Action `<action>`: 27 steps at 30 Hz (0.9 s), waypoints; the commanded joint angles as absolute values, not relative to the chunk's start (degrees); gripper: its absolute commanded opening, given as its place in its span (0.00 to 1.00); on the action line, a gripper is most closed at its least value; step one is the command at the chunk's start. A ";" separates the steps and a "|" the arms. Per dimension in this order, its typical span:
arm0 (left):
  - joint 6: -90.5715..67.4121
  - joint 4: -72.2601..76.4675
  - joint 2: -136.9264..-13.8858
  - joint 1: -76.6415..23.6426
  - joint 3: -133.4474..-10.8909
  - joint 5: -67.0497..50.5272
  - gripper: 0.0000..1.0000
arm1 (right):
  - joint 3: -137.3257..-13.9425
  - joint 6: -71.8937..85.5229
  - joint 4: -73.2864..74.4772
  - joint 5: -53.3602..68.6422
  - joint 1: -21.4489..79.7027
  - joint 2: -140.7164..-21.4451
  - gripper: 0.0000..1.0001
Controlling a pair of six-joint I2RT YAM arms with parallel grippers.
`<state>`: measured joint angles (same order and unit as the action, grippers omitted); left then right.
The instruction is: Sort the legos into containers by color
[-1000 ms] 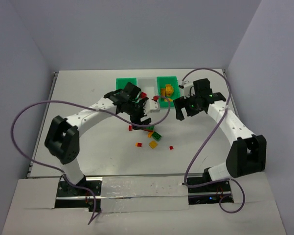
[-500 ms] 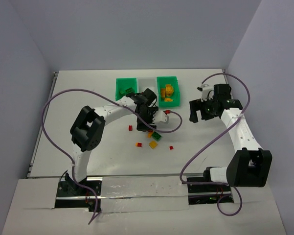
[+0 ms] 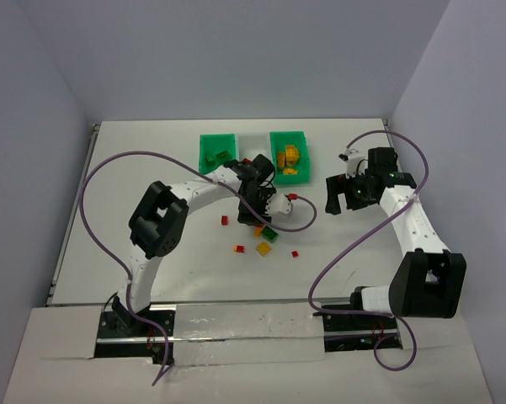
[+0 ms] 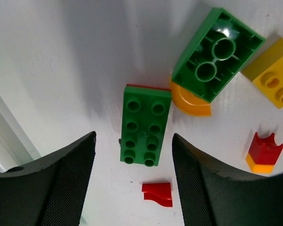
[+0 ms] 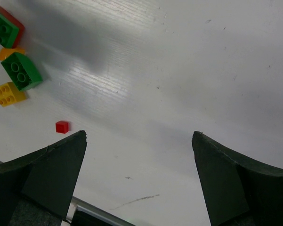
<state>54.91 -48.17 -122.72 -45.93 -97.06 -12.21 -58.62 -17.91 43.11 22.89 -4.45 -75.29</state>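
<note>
Directly above a green brick (image 4: 145, 126), the left pincer (image 4: 133, 153) hangs released, its 2 jaws flanking the long sides without touching. The brick lies mid-tabletop (image 3: 151, 168), well short of the 3 bins (image 3: 217, 139) along the far edge. A red edge (image 4: 146, 86) shows at its far end, likely a piece stuck beneath; lifted together, red would land with green. An orange half-disc (image 4: 190, 101) appears to touch its far corner, and a red bit (image 4: 157, 194) lies near the right jaw, so a skewed squeeze could scatter either. The right pincer (image 5: 139, 141), spread wide and empty, hovers toward the right edge.
</note>
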 commanded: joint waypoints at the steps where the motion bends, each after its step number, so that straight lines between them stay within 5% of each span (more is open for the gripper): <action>1: 56.60 -49.25 -122.98 -47.25 -99.98 -13.34 0.71 | -58.71 -18.65 42.36 24.06 -5.01 -75.53 1.00; 6: 56.91 -49.75 -123.57 -48.03 -100.33 -13.41 0.65 | -58.84 -18.77 42.36 23.99 -5.14 -76.03 1.00; 11: 57.19 -49.77 -123.86 -48.08 -99.78 -13.12 0.45 | -59.08 -18.87 42.49 23.73 -5.34 -75.85 1.00; 19: 56.28 -50.02 -121.94 -47.77 -98.88 -13.97 0.28 | -60.64 -18.59 43.33 24.75 -5.54 -75.76 1.00; 24: 51.60 -55.14 -115.38 -44.16 -103.46 -22.26 0.03 | -63.80 -18.87 44.12 31.65 -5.57 -75.15 0.99; 27: 45.83 -56.59 -110.52 -40.93 -105.38 -29.95 0.00 | -65.60 -18.90 44.56 37.38 -5.44 -75.24 0.98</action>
<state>52.34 -53.03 -120.68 -44.89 -99.58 -18.60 -61.33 -18.13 44.29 29.48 -5.17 -75.99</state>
